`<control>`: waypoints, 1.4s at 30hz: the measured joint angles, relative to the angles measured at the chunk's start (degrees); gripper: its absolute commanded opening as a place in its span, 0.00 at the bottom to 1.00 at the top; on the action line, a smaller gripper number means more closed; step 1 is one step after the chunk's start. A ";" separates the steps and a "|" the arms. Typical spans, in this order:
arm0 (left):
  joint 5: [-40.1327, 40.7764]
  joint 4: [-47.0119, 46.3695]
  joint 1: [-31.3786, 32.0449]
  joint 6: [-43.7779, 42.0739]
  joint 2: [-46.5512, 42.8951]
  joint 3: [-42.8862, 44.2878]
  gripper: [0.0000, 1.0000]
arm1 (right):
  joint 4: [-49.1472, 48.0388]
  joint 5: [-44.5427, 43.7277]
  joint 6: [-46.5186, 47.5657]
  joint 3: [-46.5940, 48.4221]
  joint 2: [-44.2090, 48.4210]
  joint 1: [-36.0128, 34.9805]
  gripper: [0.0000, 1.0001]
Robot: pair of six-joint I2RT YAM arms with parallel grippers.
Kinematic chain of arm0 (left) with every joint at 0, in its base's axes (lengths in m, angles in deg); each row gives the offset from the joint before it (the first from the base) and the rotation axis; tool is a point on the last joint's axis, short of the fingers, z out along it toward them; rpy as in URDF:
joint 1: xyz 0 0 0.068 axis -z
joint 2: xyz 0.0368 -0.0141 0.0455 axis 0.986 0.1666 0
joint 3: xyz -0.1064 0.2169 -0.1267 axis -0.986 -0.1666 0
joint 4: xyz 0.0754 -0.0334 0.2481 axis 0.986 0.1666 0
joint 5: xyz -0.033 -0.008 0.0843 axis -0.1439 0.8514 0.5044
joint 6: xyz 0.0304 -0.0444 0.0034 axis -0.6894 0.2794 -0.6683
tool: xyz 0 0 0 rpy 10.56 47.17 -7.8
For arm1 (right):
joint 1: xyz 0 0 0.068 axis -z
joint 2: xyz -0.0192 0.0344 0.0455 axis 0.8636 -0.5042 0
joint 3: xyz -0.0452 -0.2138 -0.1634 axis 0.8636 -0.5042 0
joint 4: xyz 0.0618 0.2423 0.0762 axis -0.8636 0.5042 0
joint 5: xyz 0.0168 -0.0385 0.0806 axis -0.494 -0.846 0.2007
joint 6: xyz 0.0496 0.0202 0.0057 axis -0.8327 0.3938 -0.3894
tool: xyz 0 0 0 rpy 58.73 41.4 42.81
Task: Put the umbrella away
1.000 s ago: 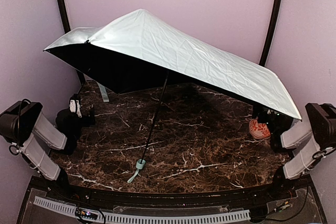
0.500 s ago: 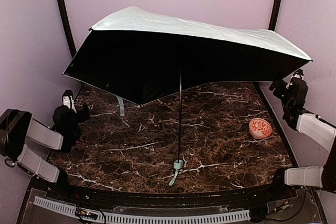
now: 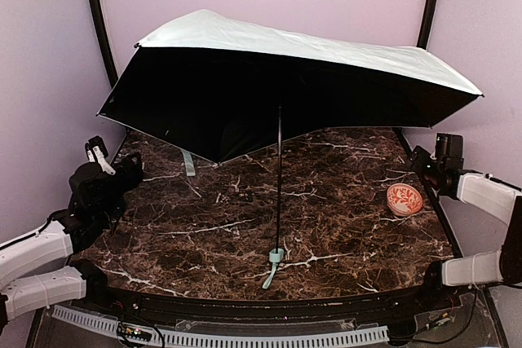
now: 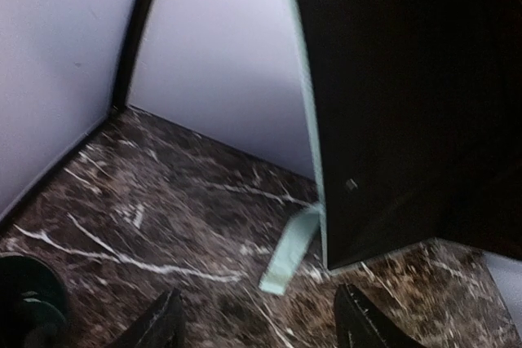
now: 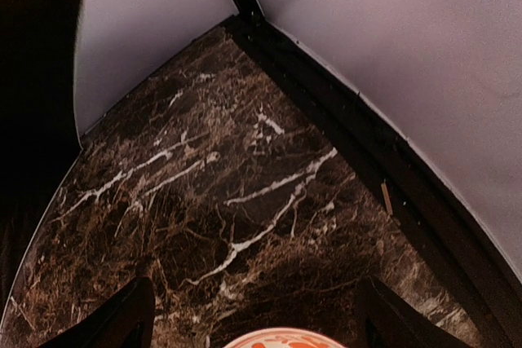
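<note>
Right, the umbrella [image 3: 285, 46] is wide open and nowhere near put away: its pale mint canopy fills the upper half of the top view, black lining facing us. The thin shaft [image 3: 279, 177] drops almost upright to the small handle [image 3: 276, 256], which rests on the marble table [image 3: 342, 226] at lower centre. A mint tie strap [image 4: 289, 250] dangles from the canopy's low left corner down to the tabletop. At the left edge the left gripper [image 3: 112, 162] hovers just off that corner with its jaws apart and nothing between them. Over at the right edge the right gripper [image 3: 426, 165] also stands spread and empty, above an orange patterned bowl [image 3: 404, 199]. Here is the worry: the umbrella looks balanced on little more than that handle and the canopy's rim at the back. A push on the rim from either side would likely tip or spin the whole thing. The far rim could then swing into the bowl. A pinch on loose fabric rather than a rib or the shaft may simply slip.
</note>
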 measured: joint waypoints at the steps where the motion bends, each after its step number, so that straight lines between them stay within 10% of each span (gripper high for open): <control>1: 0.48 2.51 2.80 0.63 -0.11 0.55 0.64 | 1.25 0.92 -0.39 0.00 -0.15 -0.07 0.84; 7: 3.37 8.90 20.48 -2.19 8.90 5.77 0.66 | 7.45 3.13 -1.46 0.00 1.25 -2.51 0.82; 11: 3.02 7.80 32.39 -11.52 19.78 10.38 0.85 | 10.64 3.06 -1.44 0.00 4.66 -6.25 0.79; 23: -36.57 -6.45 34.80 -18.99 53.92 32.41 0.85 | 8.46 12.07 1.40 -1.57 9.49 -16.92 0.74; 27: -40.83 -10.16 34.80 -14.38 62.12 35.47 0.72 | 5.66 15.50 1.81 -1.57 10.75 -21.16 0.73; 34: -42.84 -15.37 33.62 -6.25 67.56 38.80 0.02 | 0.96 17.90 1.75 -1.22 11.78 -25.75 0.70; 42: -46.10 -18.29 33.77 -1.62 67.65 39.04 0.00 | -11.34 21.55 -1.73 5.31 2.99 -33.62 0.71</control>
